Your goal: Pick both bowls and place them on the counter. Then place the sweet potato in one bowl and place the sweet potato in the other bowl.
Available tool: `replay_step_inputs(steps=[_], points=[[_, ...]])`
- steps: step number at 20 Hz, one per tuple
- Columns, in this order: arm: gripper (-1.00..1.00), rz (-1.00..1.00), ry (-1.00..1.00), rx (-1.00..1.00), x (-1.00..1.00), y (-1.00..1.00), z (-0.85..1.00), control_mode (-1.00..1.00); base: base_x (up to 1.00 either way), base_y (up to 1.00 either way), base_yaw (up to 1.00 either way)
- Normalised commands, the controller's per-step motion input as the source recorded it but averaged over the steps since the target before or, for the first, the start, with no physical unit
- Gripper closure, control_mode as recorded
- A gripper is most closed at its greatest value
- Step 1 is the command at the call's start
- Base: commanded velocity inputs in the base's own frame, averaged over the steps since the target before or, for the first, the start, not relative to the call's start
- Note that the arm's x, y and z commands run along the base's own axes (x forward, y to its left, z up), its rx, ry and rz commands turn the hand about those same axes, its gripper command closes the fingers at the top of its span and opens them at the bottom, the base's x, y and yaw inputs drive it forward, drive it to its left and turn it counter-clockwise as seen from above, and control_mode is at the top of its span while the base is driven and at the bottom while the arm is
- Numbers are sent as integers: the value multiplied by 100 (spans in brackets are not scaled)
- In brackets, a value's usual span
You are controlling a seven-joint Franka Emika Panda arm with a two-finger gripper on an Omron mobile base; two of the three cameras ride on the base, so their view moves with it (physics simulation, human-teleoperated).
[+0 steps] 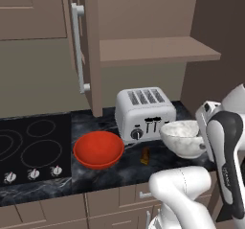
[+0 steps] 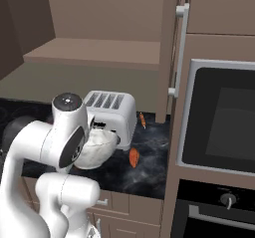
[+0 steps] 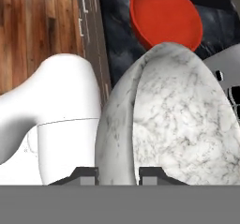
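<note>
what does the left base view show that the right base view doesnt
Left base view: a wide glossy red bowl on the black marble-look counter, beside a black glass cooktop.

Right base view: a built-in oven with a dark glass door, and two orange sweet potatoes right of the toaster.

Both: the silver four-slot toaster, and the grey-white marbled bowl at the arm's end.

Red bowl on counter; marbled bowl upright, held.

— What is listed on the counter?
— A toaster and two orange sweet potatoes. An oven is noted at right.
</note>
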Motion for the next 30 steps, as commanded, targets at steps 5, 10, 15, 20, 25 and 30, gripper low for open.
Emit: replay_step_inputs(steps=[5,10,15,20,25,30], points=[[100,0,0,0,7,0,-61,-100,0,0,0],[100,0,-5,0,7,-1,-63,-100,0,0,0],[100,0,-8,0,11,-6,-53,-100,0,0,0],[100,0,-19,0,5,-4,-47,-100,0,0,0],[100,-2,-21,0,3,-1,-54,-100,0,0,0],[100,-3,-16,0,19,0,-57,-100,0,0,0]])
